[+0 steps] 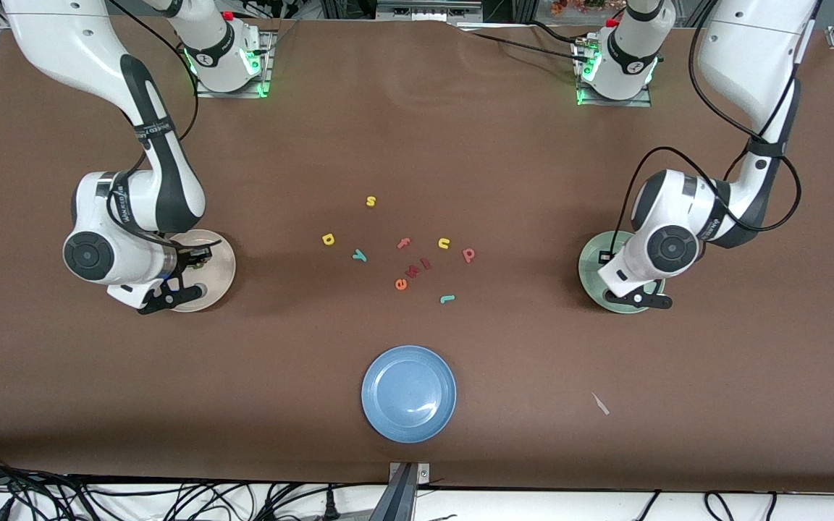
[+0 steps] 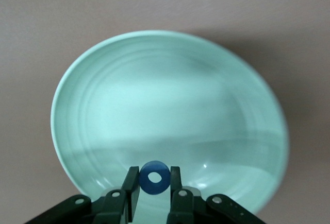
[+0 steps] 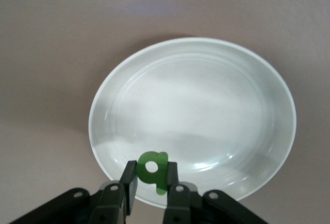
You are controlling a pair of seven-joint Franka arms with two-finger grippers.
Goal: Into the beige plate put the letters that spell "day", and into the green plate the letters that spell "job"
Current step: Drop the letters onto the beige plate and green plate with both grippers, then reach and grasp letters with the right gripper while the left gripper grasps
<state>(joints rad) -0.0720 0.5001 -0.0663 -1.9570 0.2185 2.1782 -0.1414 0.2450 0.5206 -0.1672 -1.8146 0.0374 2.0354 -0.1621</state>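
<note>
My left gripper (image 2: 154, 175) is shut on the blue ring "o" (image 2: 154, 178) and hangs over the pale green plate (image 2: 170, 105), seen in the front view as the green plate (image 1: 591, 260) at the left arm's end. My right gripper (image 3: 152, 172) is shut on the dark green "d" (image 3: 153, 170) above the rim of the beige plate (image 3: 206, 105) (image 1: 221, 268), which lies at the right arm's end. Mid-table lie the yellow rounded letter (image 1: 329, 239), teal "y" (image 1: 360, 255), pinkish-red "b" (image 1: 468, 254) and teal "j" (image 1: 447, 298).
Other loose letters lie among them: a yellow "s" (image 1: 371, 201), pink "f" (image 1: 404, 244), yellow "u" (image 1: 444, 243), orange "e" (image 1: 401, 284) and small pink pieces (image 1: 418, 268). A blue plate (image 1: 408, 393) sits nearer the front camera. A white scrap (image 1: 600, 404) lies beside it.
</note>
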